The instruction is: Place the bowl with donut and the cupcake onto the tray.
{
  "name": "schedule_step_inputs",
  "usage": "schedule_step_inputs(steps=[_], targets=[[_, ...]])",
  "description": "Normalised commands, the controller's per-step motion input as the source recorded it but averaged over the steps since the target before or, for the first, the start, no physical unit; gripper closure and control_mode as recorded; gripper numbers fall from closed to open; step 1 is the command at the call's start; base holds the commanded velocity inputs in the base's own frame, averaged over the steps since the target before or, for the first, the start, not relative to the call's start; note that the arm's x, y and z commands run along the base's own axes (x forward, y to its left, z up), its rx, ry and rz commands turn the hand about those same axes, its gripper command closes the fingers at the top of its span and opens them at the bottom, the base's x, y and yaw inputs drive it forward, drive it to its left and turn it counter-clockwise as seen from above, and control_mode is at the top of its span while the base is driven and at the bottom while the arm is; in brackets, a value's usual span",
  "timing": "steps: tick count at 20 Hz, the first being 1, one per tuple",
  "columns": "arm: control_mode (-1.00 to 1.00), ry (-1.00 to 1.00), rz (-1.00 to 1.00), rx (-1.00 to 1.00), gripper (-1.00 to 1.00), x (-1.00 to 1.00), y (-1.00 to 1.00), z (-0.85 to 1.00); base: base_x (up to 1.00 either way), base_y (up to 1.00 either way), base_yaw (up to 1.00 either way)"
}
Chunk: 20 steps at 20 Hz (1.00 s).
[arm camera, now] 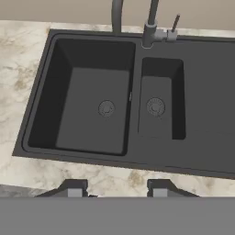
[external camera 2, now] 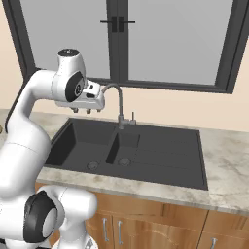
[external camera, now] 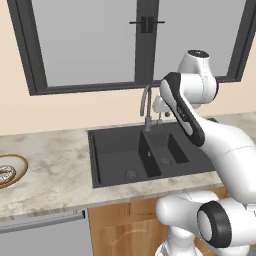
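The bowl (external camera: 19,165) rests on the marble counter at the far left edge of the left base view, cut off by the frame. Inside it lies the donut (external camera: 5,175), a whitish ring with dark speckles. My gripper (external camera 2: 86,111) hangs well to the right of the bowl, high above the front edge of the sink in front of the faucet, pointing down. In the left base view the gripper (external camera: 161,115) is partly hidden behind my own arm. In the hand view the gripper (arm camera: 117,189) is open, its fingertips (arm camera: 75,187) apart with nothing between them. The cupcake and the tray are out of view.
A black double sink (external camera: 125,150) is set into the counter (external camera: 55,165) under the arm, with a drainer on its right side (external camera 2: 170,155). A curved grey faucet (external camera 2: 119,104) stands at its back, and a dark-framed window (external camera: 90,45) is behind it. Wooden cabinet doors (external camera 2: 160,223) lie below.
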Motion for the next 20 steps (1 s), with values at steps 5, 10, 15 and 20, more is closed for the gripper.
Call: schedule_step_inputs(steps=[5,10,15,20], targets=[[-1.0,0.0,0.03,0.0,-1.0,-0.36,0.0,0.0,0.0,0.0,0.0],[-1.0,0.0,0.01,0.0,-1.0,-0.72,0.08,0.0,0.0,0.0,0.0],[-1.0,0.0,0.0,0.0,-1.0,-0.29,0.0,0.0,0.0,0.0,0.0],[-1.0,0.0,0.0,0.0,-1.0,0.0,0.0,0.0,0.0,0.0,0.0]])
